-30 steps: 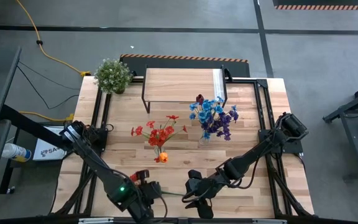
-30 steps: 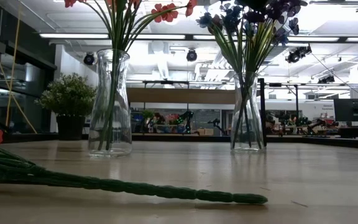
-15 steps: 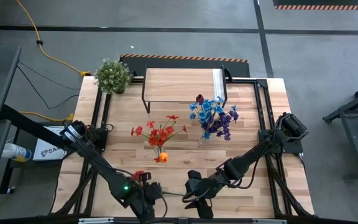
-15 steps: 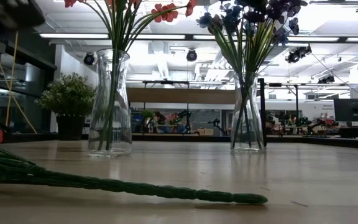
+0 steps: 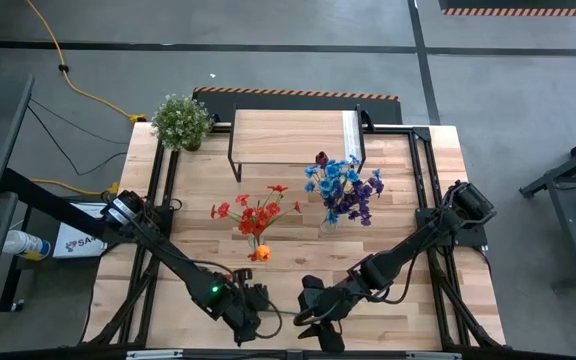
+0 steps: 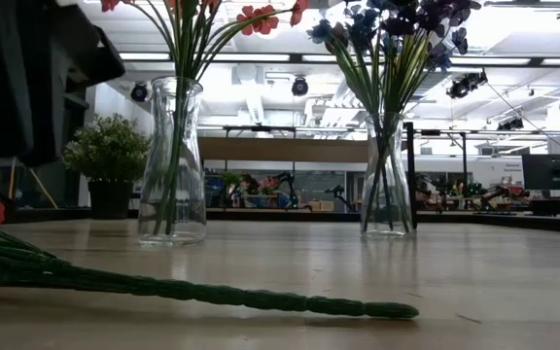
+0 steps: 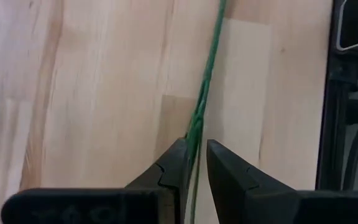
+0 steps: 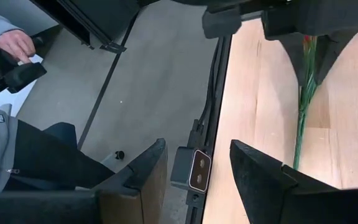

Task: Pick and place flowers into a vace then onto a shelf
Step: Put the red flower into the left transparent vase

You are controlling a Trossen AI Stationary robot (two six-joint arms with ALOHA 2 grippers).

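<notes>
While the right pincer [image 5: 308,322] waits spread just beside it, a loose flower stem [image 7: 205,99] lying flat near the tabletop's [image 5: 418,215] front edge is being reached for by the left pincer [image 7: 195,163], so gripping it is judged next.

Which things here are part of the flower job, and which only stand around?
Part of the job:
- green stem between the left gripper jaws
- red flowers in a vase
- blue and purple flowers in a vase
- shelf

Standing around:
- potted plant
- yellow cable
</notes>
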